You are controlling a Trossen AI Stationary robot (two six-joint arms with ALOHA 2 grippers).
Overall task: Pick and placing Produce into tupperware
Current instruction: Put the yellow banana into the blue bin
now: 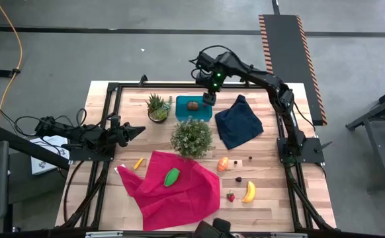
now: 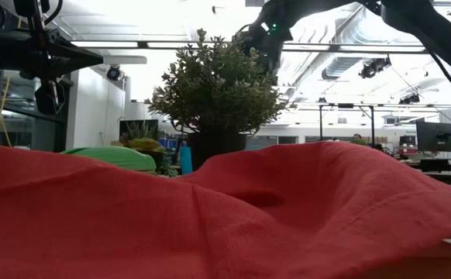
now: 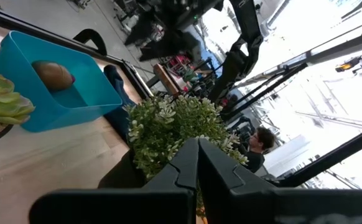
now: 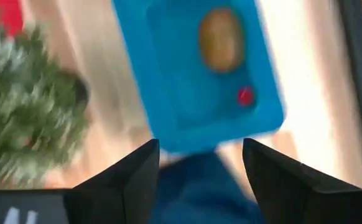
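- Right gripper is hovering over the tupperware's right edge, fingers spread, gripping nothing.
- Brown oval and a small red piece are lying inside the tupperware.
- Left gripper is waiting at the table's left side, fingers pressed together.
- Banana and strawberry are lying near the front right.

Overhead, table-level, two wrist views.

Grey concrete floor surrounds the counter; hazard-striped ramp far right; bright ceiling ducting overhead.
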